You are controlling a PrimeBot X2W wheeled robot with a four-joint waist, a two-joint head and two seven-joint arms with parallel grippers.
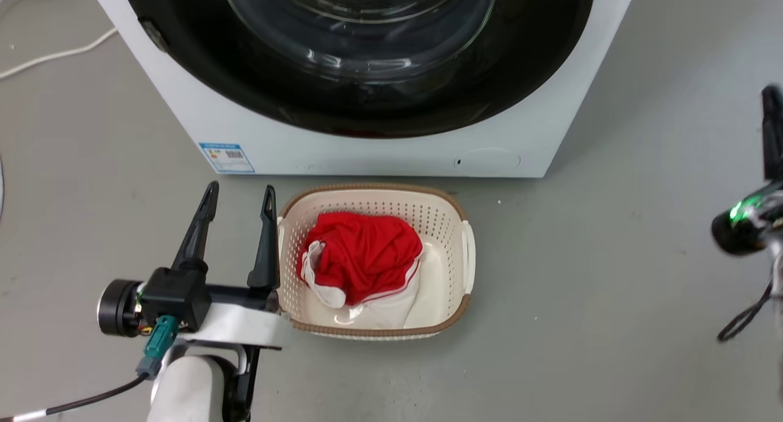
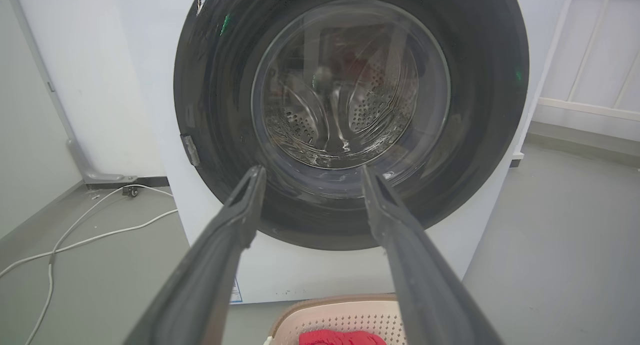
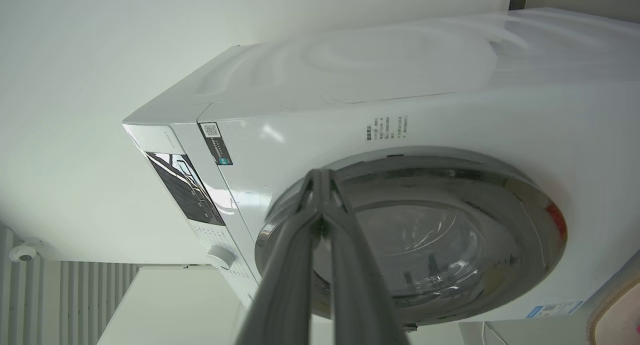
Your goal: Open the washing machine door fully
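The washing machine (image 1: 379, 156) is a white box standing in front of me. Its round glossy black washing machine door (image 1: 202, 61) lies flat against the front, with a clear glass bowl in the middle. A small grey tab (image 2: 190, 150) sits on the door's edge. My left gripper (image 1: 237, 197) is open and empty, low beside the basket, short of the machine. In the left wrist view the left gripper (image 2: 312, 174) points at the door (image 2: 220, 110). My right gripper (image 1: 772, 101) is at the far right. In the right wrist view its fingers (image 3: 320, 177) are shut together, empty, before the door (image 3: 450, 235).
A cream laundry basket (image 1: 373, 191) with red and white cloth (image 1: 364, 254) stands on the grey floor right before the machine (image 2: 310, 275). White cables (image 2: 100, 230) lie on the floor left of it. A white rail (image 2: 590, 105) stands to the right.
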